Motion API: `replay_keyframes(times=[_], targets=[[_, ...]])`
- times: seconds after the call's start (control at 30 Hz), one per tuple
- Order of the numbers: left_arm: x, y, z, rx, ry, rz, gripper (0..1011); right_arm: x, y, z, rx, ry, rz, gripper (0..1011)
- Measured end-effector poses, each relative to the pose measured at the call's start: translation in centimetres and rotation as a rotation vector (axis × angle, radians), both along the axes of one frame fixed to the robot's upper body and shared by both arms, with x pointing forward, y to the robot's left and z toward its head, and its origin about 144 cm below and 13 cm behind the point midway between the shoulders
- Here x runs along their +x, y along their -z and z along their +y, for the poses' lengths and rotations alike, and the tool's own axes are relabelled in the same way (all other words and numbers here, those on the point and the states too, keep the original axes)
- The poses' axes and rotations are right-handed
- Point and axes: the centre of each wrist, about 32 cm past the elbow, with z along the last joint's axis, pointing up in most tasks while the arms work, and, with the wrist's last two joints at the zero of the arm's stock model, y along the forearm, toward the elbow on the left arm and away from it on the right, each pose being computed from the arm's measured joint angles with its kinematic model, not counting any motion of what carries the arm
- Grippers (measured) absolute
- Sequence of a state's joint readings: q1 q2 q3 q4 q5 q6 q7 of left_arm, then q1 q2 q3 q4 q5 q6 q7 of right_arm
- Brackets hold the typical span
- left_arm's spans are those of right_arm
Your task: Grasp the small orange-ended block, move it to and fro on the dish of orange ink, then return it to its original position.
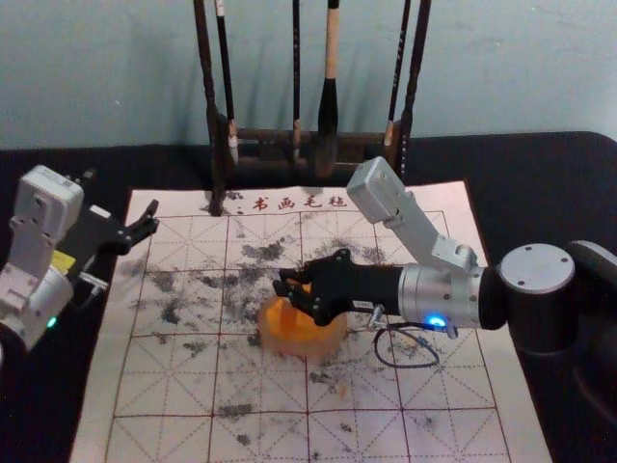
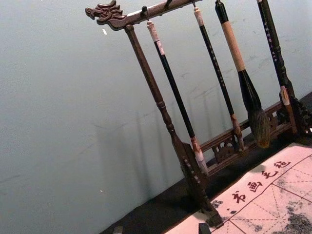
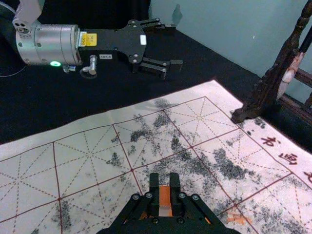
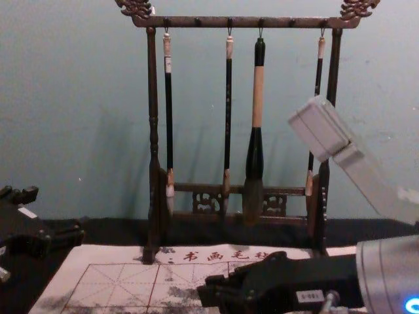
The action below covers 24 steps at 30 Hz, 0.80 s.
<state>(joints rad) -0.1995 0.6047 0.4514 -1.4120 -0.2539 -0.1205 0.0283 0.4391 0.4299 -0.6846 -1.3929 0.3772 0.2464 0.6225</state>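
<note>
Your right gripper (image 3: 164,178) pinched the orange-ended block (image 3: 165,196) over the ink dish (image 1: 330,341); pressing hard risked slippage. Your left gripper (image 3: 174,45) idled leftward, spread.

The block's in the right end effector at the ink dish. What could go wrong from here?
The orange block, pinched in the right end effector, may twist or slip if it drags against the dish. The to-and-fro strokes might nudge the dish, with no visible holder around it on the mat. Ink could drip on the way back; orange marks show on the mat.
</note>
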Motion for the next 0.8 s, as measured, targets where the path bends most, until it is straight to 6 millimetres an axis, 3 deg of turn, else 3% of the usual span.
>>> replay_keyframes(times=[0.8], targets=[[0.0, 0.0, 0.0, 0.0, 0.0, 0.0, 1001, 0.84, -0.27, -0.39, -0.012, 0.054, -0.015, 125]])
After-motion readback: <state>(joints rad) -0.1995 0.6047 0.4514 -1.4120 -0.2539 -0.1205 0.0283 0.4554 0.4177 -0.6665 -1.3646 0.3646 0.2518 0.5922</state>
